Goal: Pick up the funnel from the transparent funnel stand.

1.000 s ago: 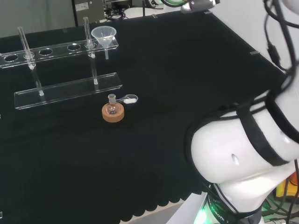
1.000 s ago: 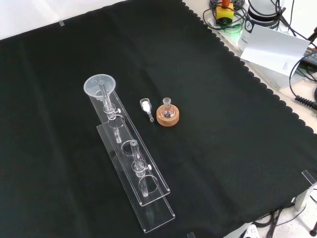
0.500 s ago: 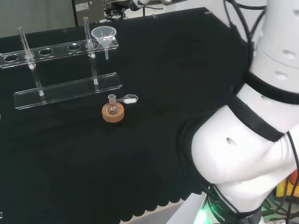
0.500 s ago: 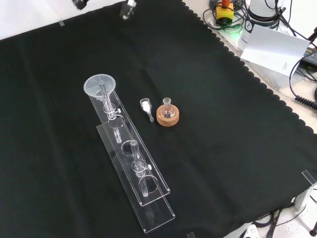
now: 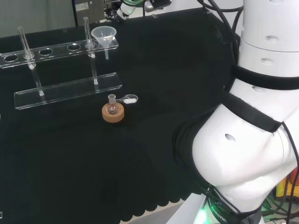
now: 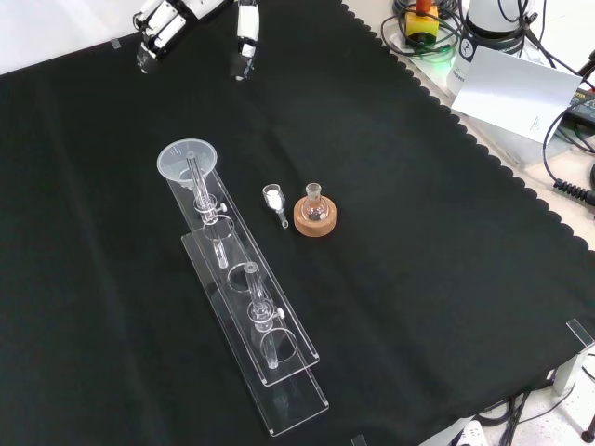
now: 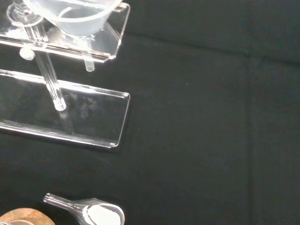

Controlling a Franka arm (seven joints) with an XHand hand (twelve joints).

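- Clear plastic everywhere, so easy to misjudge edges: funnel (image 6: pixel 188 159) sitting in the end hole of the transparent funnel stand (image 6: pixel 244 295), at the stand's 11 o'clock end in the front view, spout hanging down through the top rail.
- Hand (image 6: pixel 191 19) up around 12 o'clock from the funnel in the front view, well apart from it, fingers (image 6: pixel 245 35) spread and fairly straight, clutching nothing.
- Biggest risk, probably: catching the upright post just beside the funnel on the way in and shoving or tipping the whole stand, since nothing seems to pin it to the black cloth (image 6: pixel 418 260).
- Also possible: lifting at an angle so the spout snags in its hole and drags the stand up with it.
- Another one: squeezing the thin rim and having it pop out sideways, maybe toward the small flask (image 6: pixel 315 203) on its cork ring (image 6: pixel 314 220) or the little scoop (image 6: pixel 275 201) with white powder, both near 4 o'clock of the funnel.
- Count: one funnel, one stand with two upright posts, one flask, one cork ring, one scoop, one hand.
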